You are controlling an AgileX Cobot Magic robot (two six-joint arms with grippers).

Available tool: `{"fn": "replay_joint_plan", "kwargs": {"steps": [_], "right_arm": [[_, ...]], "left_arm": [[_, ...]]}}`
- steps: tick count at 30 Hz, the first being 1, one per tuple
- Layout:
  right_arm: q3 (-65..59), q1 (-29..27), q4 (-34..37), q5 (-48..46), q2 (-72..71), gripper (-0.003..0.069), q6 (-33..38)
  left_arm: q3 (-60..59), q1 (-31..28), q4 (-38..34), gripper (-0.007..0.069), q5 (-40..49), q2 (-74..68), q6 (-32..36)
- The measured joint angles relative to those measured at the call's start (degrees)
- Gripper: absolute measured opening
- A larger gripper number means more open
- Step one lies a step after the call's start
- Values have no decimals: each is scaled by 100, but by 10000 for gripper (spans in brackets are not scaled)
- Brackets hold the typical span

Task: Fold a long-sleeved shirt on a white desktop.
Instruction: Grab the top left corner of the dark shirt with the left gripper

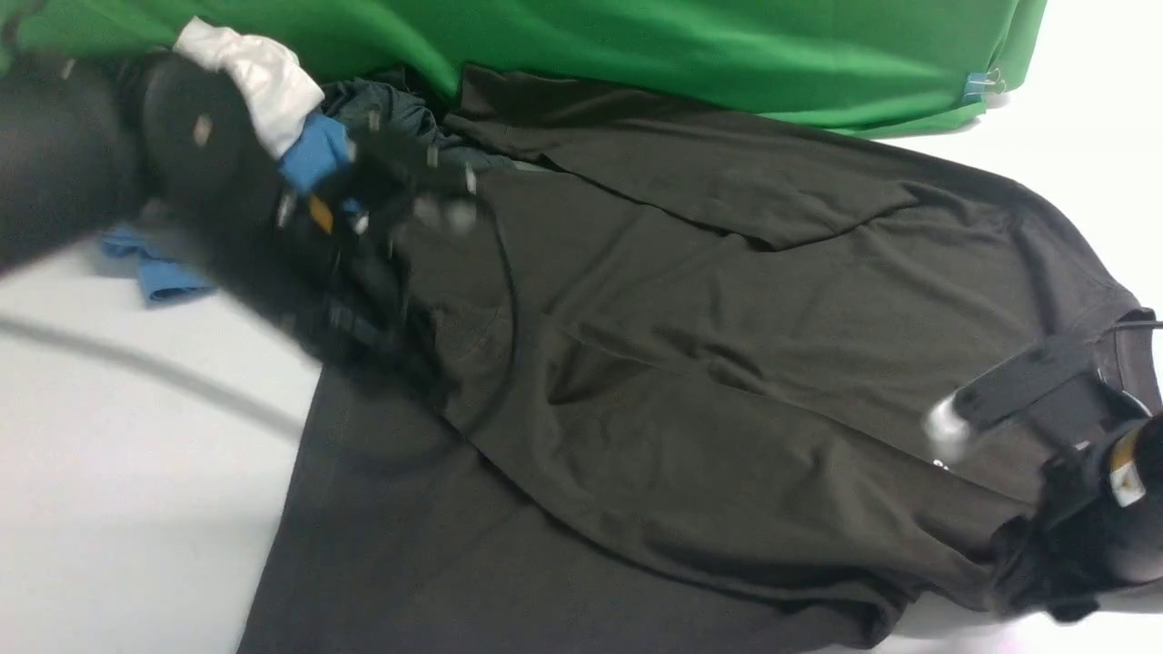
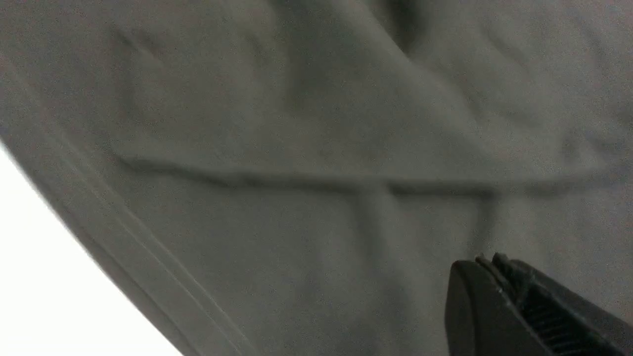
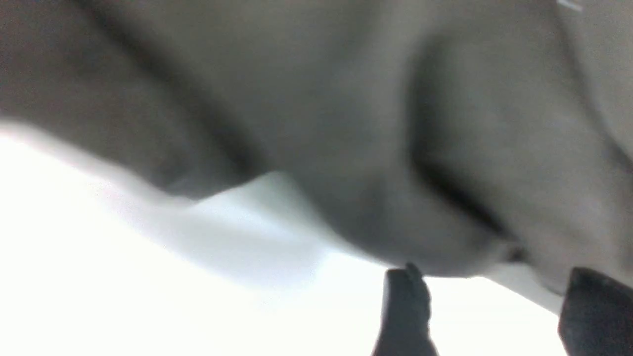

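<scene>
White desktop (image 1: 109, 472): 1 LS shirt (image 1: 690, 363).

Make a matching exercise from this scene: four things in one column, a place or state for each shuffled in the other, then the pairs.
Things:
1. long-sleeved shirt
2. green cloth
3. left gripper
4. right gripper

Places or states:
A. jaws apart
B. along the far side, behind the shirt
C. jaws shut
D. spread out and creased on the white desktop

Pairs: 1-D, 2-B, 3-C, 4-A
</scene>
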State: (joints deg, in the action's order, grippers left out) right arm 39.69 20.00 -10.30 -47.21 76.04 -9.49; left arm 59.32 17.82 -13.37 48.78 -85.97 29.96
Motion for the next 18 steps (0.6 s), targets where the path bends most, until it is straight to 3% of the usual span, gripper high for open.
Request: {"fn": "replay_joint_plan", "kwargs": {"steps": [3, 8, 13, 18], "right_arm": [[0, -688, 94, 258, 0, 463, -746], [0, -1609, 914, 512, 118, 468, -673], [0, -1765, 1148, 698, 627, 491, -576], [0, -1765, 1217, 903, 1083, 489, -550]], "left_arm": [[-787, 47, -6, 17, -328, 419, -219], [-1859, 47, 120, 17, -1271, 579, -341], [-2489, 47, 158, 17, -2116, 524, -346], [-2503, 47, 164, 17, -2269, 524, -346]]}}
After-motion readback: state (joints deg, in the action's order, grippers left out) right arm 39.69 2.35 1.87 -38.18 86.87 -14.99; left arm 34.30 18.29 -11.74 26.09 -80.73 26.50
